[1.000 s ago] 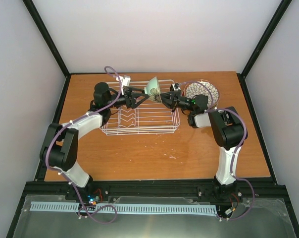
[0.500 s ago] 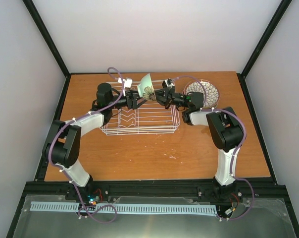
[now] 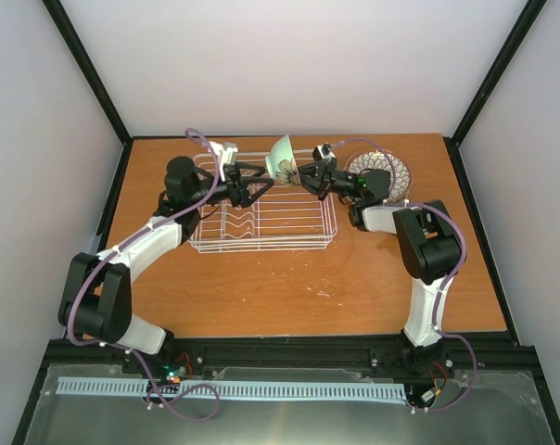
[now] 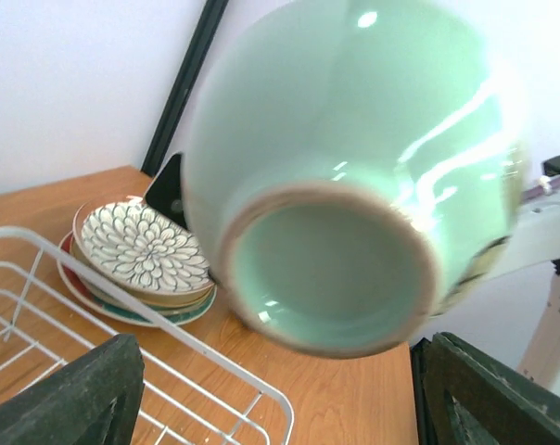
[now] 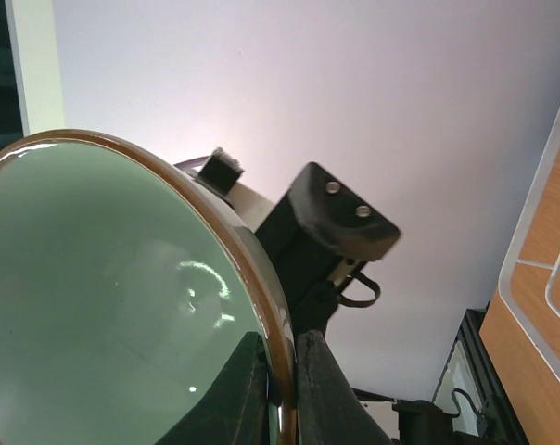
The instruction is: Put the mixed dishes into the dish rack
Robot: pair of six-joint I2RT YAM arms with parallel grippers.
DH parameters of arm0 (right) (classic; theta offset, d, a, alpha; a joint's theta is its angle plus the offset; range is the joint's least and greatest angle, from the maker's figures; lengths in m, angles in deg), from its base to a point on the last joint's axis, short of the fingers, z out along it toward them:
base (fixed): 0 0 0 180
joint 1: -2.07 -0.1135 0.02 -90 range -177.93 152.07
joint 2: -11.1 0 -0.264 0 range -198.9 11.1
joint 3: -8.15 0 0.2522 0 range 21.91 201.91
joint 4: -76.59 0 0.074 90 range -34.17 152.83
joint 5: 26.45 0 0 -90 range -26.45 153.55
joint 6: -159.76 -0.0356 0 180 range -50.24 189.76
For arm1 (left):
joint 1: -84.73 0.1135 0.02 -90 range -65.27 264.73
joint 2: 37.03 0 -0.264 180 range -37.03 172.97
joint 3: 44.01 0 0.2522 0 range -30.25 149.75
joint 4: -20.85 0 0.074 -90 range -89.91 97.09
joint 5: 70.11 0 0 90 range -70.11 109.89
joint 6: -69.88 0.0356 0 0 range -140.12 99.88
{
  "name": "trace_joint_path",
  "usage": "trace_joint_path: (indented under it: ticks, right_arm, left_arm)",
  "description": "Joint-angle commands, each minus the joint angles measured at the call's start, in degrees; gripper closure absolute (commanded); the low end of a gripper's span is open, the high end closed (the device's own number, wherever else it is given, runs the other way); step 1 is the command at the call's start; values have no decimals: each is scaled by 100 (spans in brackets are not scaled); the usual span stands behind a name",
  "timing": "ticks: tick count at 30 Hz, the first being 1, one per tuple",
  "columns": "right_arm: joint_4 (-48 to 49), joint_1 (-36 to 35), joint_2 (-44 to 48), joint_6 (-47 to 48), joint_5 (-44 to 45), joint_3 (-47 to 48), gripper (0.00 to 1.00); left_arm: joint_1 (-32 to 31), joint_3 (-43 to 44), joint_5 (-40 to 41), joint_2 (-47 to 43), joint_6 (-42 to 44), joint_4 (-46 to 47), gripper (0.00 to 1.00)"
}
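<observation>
My right gripper (image 3: 305,176) is shut on the rim of the pale-green cup (image 3: 283,165) and holds it on its side above the back edge of the white wire dish rack (image 3: 261,218). In the right wrist view the fingers (image 5: 282,357) pinch the brown rim, with the cup's inside (image 5: 104,306) to the left. My left gripper (image 3: 264,178) is wide open and faces the cup's base (image 4: 345,167) without touching it. The white petal-patterned plate (image 3: 377,171) tops a stack with a teal plate beneath it (image 4: 141,246). The dark blue mug is out of view.
The rack's near corner (image 4: 169,324) sits just left of the plate stack, which is at the back right of the wooden table. Black frame posts stand at the table's back corners. Both arms reach over the rack.
The cup swung a little left, then back right, still pinched by my right gripper. My left arm's elbow dropped outward to the left while its open gripper stayed facing the cup.
</observation>
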Motion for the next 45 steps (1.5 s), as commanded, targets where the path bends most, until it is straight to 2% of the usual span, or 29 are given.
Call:
trace_joint_path:
  ticks: [1,5,11,20,28,35,40,45]
  right_arm:
    - [1047,57,205,60,-99,107,97]
    - [1049,25,201,55,-80,67,97]
    - [1049,-49,186,50,-109,11,97]
    - [1050,-69,174,80,-198,-187,97]
    - [1051,-99,178,51,-194,-154,97]
    - [1046,-142,200,31,-150,-116,97]
    - [1051,-176,193,15,-130,-81,97]
    - [1050,-224,116,11,-128,-51,97]
  left_arm:
    - [-50,-46,-370,-138,90,654,17]
    - [-39,-6,-898,245,-456,1500,18]
    - [-41,63,-1215,754,-1361,2623,21]
    - [215,53,-1034,316,-883,1955,16]
    - [372,-37,-1042,223,-1006,2150,21]
    - [372,-71,-1236,701,-1755,3056,19]
    - [371,-13,-1198,705,-1654,2908,20]
    - [369,24,-1168,661,-1615,2822,28]
